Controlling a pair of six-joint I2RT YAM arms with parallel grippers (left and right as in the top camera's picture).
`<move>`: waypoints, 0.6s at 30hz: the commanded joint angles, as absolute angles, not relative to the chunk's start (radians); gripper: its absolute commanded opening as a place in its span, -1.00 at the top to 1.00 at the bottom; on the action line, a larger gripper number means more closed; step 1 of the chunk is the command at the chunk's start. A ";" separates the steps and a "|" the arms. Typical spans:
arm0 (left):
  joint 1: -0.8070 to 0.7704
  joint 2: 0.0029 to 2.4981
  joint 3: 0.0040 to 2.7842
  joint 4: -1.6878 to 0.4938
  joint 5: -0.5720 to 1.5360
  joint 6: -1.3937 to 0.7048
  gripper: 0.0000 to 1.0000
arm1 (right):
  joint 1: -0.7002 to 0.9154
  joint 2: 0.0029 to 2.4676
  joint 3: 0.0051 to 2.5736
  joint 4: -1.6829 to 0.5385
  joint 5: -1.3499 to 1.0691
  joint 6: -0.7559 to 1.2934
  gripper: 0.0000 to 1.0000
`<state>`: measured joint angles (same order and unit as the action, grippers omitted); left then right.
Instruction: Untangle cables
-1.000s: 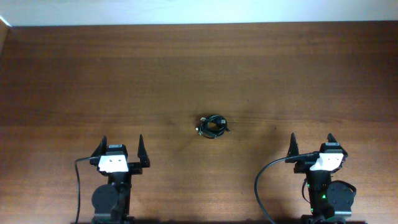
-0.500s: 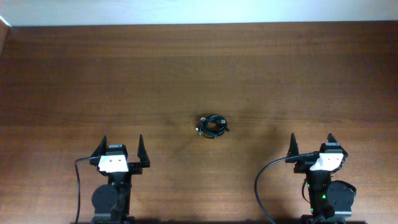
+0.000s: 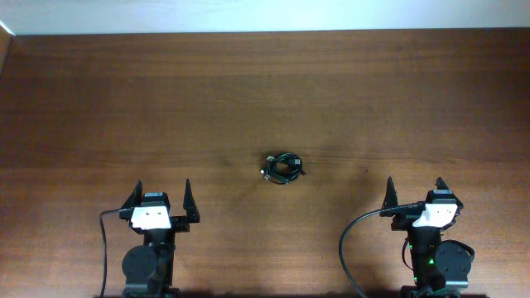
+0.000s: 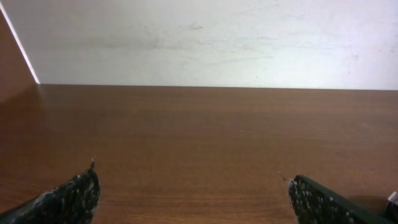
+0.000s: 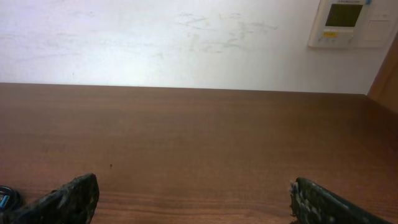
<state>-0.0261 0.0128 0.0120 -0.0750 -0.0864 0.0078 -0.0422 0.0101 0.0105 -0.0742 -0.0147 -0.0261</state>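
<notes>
The cables (image 3: 284, 168) lie as one small dark knot near the middle of the wooden table (image 3: 265, 91). My left gripper (image 3: 162, 189) sits at the near edge, to the lower left of the knot, open with nothing between its fingers. My right gripper (image 3: 415, 184) sits at the near edge to the lower right, also open and empty. In the left wrist view the left gripper (image 4: 189, 186) frames only bare wood. The right wrist view shows the right gripper (image 5: 194, 186) over bare wood too, with a dark bit of the cables (image 5: 5, 198) at the bottom left corner.
A white wall (image 3: 265, 15) runs along the table's far edge. A wall panel (image 5: 348, 22) hangs at the upper right in the right wrist view. Thick black arm leads curve beside the left base (image 3: 103, 248) and the right base (image 3: 348, 244).
</notes>
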 commanded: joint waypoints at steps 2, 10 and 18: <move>-0.030 0.005 0.009 -0.077 -0.094 0.023 -0.98 | -0.046 0.004 0.006 -0.080 0.005 -0.018 -0.97; -0.030 0.007 0.009 -0.071 0.123 0.022 -0.98 | -0.046 0.004 0.006 -0.048 -0.360 0.109 -0.97; -0.030 0.007 0.072 0.176 0.433 -0.034 -0.98 | -0.046 0.004 0.104 0.429 -0.722 0.397 -0.97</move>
